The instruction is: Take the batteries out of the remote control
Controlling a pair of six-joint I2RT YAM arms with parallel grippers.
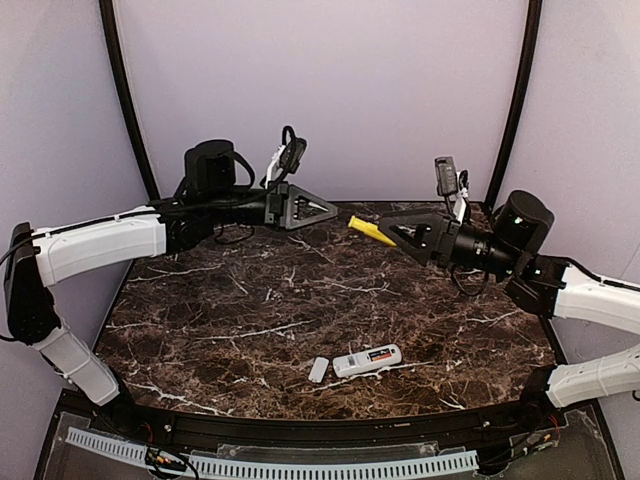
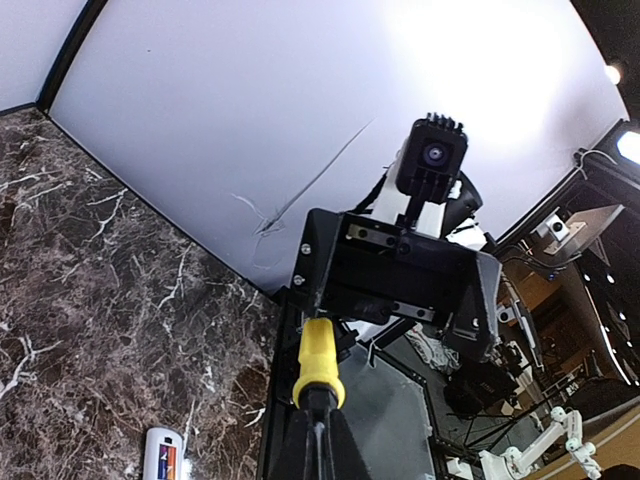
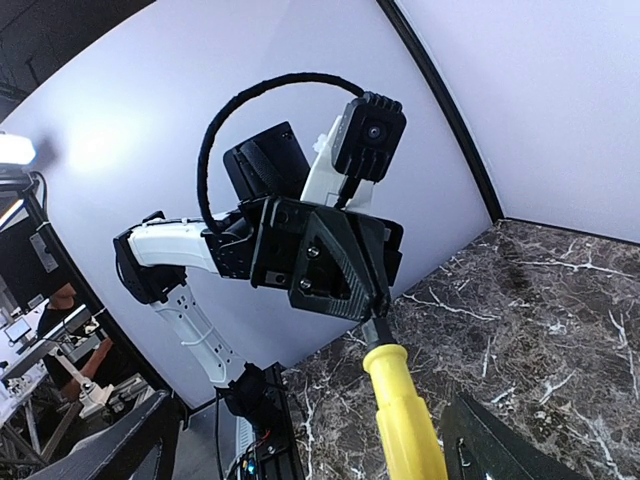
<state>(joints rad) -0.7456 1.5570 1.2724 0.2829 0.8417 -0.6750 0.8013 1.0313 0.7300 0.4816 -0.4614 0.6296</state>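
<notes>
The left gripper [image 1: 332, 210] seemed pinched shut on the screwdriver's [image 1: 371, 231] black tip, while the right gripper [image 1: 390, 229] gaped wide around its yellow handle, both near 12 o'clock. The batteries [image 1: 380, 354] sat in the remote [image 1: 367, 360] near 6 o'clock. The handle probably needed firm clamping before the tip was released.

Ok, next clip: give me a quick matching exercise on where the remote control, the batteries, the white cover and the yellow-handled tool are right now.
Things:
1. remote control
2. batteries
3. small white cover
4. yellow-handled tool

Places:
A. up in the air, off the table
B. lying near the table's front edge, open recess facing up
C. seated in the remote's recess
D. loose on the table just beside the remote's end

Pairs: 1-B, 2-C, 3-D, 4-A
</notes>
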